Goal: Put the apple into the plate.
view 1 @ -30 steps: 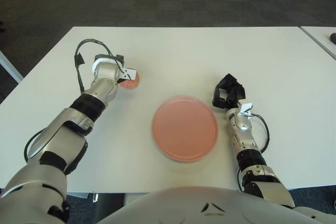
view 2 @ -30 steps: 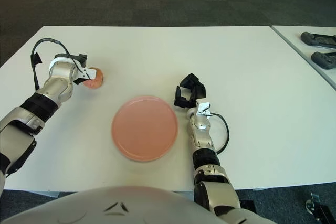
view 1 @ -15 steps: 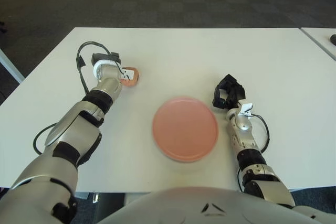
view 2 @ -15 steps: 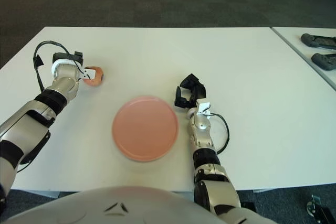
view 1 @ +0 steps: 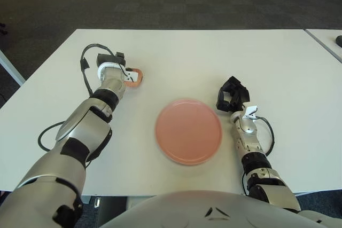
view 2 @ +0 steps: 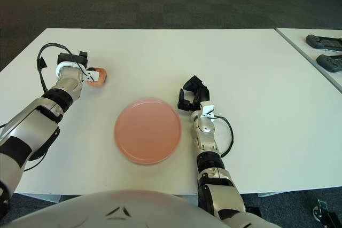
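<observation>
left hand [view 1: 115, 72] at apple [view 1: 133, 77], fingers curled round it, grip unclear | apple on worktop [view 1: 176, 52], well left of plate [view 1: 188, 131] | right hand [view 1: 231, 94] beside plate | risk: shallow hold lets apple roll off

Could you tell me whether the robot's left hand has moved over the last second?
Yes. The left hand has moved farther from the round pink plate, toward the white table's far edge, staying beside the small reddish apple.
</observation>
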